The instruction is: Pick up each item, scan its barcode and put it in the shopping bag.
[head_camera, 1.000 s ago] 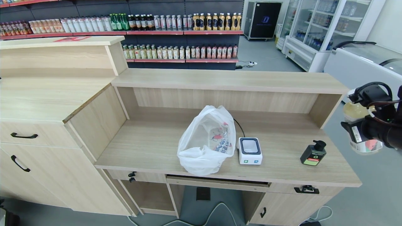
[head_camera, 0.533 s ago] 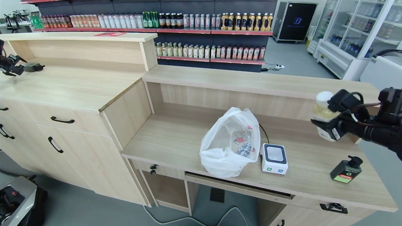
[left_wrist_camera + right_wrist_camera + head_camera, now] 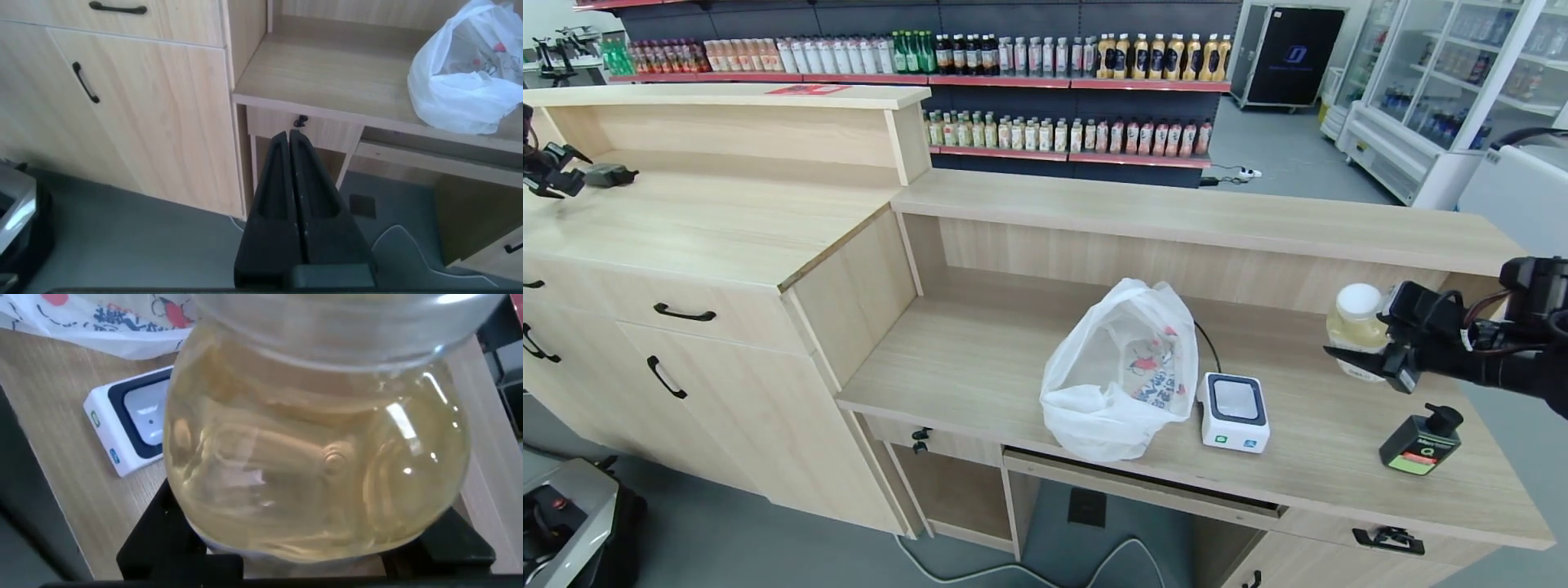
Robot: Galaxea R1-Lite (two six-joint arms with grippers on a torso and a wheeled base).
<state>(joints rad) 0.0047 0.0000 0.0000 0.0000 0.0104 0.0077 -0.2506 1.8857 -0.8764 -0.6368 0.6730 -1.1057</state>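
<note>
The right gripper [image 3: 1372, 359], clamped on the drink bottle [image 3: 1356, 327], has descended in the last half second. It holds the bottle upright over the wooden counter [image 3: 980, 359], near the barcode scanner [image 3: 1235, 411] on the side away from the shopping bag [image 3: 1123, 371]. Scanning appears imminent. The left gripper [image 3: 288, 143] hangs closed and empty. A pump bottle [image 3: 1419, 441] stands nearby. Drink shelves [image 3: 1045, 57] line the back wall.
</note>
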